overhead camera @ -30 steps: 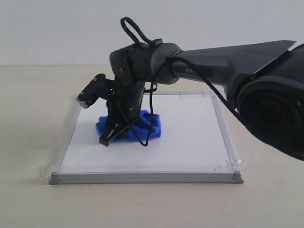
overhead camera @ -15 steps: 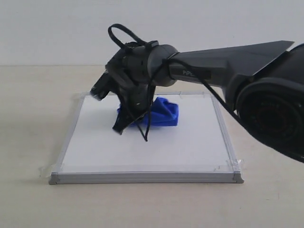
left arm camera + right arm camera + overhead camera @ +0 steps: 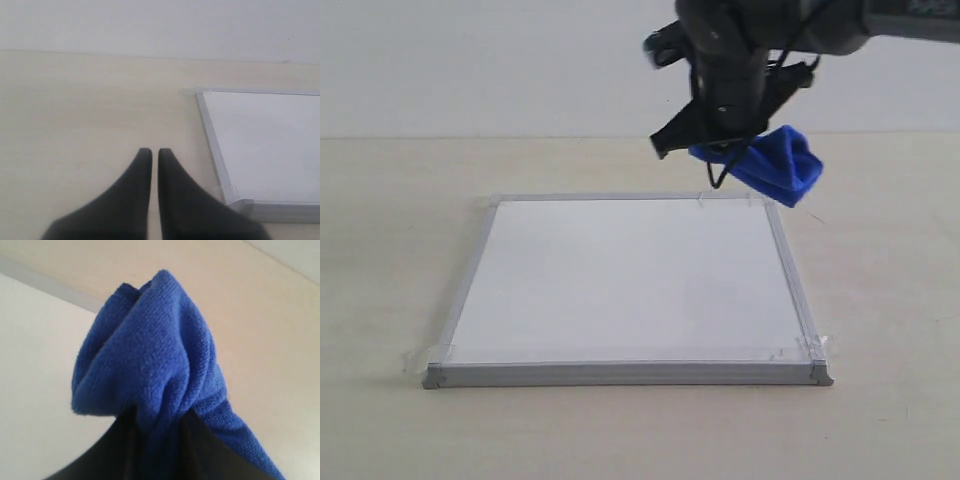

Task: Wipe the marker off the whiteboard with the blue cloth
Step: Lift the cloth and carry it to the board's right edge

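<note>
Lifted off the whiteboard (image 3: pixel 620 290), the right tool (image 3: pixel 159 422) pinches the blue cloth (image 3: pixel 150 355) bunched between its tips.

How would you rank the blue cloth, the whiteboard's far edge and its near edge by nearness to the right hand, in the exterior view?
1. Blue cloth, in the right hand.
2. Far edge, below.
3. Near edge, in front.

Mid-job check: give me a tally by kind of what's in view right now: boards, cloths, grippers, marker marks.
whiteboard: 1
blue cloth: 1, held above the board's far right corner
grippers: 2, the left gripper and the right gripper
marker marks visible on the board: 0
Total: 4
</note>
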Robot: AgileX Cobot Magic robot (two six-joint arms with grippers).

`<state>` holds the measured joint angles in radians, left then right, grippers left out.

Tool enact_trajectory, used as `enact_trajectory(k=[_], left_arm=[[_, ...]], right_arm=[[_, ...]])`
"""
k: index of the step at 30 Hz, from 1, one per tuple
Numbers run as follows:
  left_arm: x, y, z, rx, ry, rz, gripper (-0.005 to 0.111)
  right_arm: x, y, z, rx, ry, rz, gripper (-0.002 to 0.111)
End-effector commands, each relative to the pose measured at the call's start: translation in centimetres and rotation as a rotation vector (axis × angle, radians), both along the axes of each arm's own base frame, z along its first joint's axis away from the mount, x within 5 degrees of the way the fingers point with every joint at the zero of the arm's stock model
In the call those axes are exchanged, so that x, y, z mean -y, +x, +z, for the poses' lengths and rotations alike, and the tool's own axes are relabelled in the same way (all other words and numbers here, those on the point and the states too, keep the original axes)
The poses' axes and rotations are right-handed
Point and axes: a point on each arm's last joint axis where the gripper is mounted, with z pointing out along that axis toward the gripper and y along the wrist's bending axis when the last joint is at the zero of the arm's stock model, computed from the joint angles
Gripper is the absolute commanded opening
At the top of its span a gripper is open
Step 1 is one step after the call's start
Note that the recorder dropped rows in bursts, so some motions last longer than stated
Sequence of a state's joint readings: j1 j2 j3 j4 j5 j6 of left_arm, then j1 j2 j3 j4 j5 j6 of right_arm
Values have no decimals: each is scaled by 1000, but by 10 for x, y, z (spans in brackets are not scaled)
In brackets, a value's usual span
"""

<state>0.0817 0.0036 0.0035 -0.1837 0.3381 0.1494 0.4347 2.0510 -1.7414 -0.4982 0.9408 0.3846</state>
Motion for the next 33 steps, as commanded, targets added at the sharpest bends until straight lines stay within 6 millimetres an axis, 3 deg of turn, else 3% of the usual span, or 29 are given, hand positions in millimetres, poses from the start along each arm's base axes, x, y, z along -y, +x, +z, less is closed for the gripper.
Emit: enact_trajectory(k=[1,5,9,12,15,18,26,33], left_arm=[[0,0,2,16,1,0,4],[0,0,2,16,1,0,4],[0,0,2,16,1,0,4],[0,0,2,16,1,0,4],[0,0,2,16,1,0,4],[0,0,2,16,1,0,4],[0,0,2,16,1,0,4],[0,0,2,16,1,0,4]], right_arm=[[51,-20,2,-89,-6,-253,0],[80,-28,-20,-206,-33,-350,0],[108,-33,-67,-174,121,-448,0],[115,-40,-81,-181,137,-485,4],[112,-41,-82,-168,161,-533,23],[109,-39,-81,-140,195,-538,30],[96,-33,-80,-77,275,-521,5],[98,-34,-81,-72,260,-551,4]])
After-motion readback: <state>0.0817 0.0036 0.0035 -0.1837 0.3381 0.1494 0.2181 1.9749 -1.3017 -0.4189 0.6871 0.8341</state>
